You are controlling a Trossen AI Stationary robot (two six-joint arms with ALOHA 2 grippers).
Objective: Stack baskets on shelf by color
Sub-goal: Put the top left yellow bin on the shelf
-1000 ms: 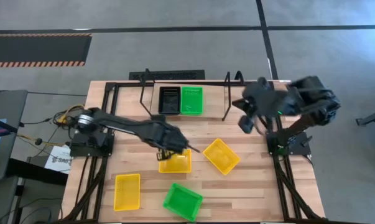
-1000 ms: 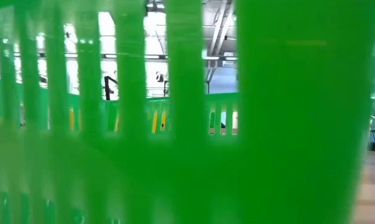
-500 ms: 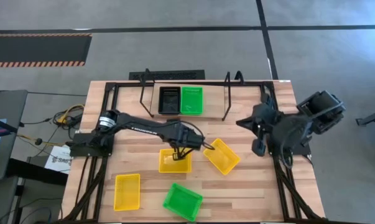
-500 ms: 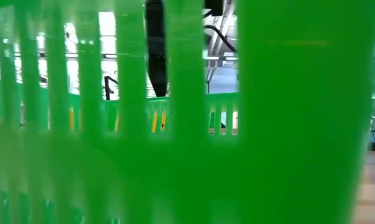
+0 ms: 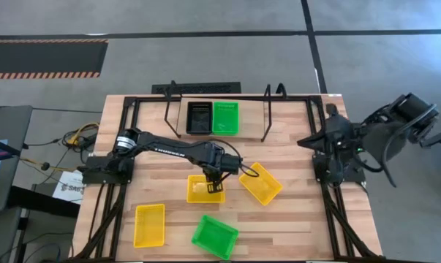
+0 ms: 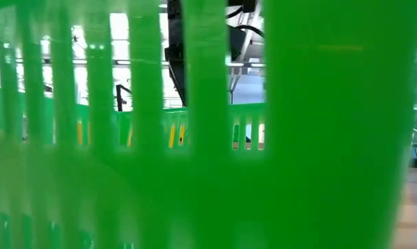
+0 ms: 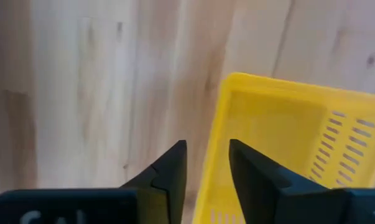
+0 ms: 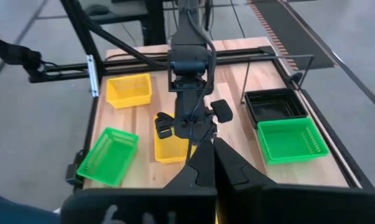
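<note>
Left hand (image 5: 213, 183): released, fingers either side of a yellow basket (image 5: 205, 189) wall, frame centre.
Right hand (image 8: 213, 163): clenched, empty, apparently raised at right counter (image 5: 300, 219) edge.

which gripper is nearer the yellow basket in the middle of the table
Left. The left gripper is right over the middle yellow basket, fingers straddling its rim. The right gripper is pulled back by the table's right edge.

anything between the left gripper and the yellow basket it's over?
Nothing visible. The left gripper hangs directly over the rim of the small yellow perforated plastic basket mid-table, one finger outside the wall, the other over the inside, jaws open and straddling the rim.
</note>
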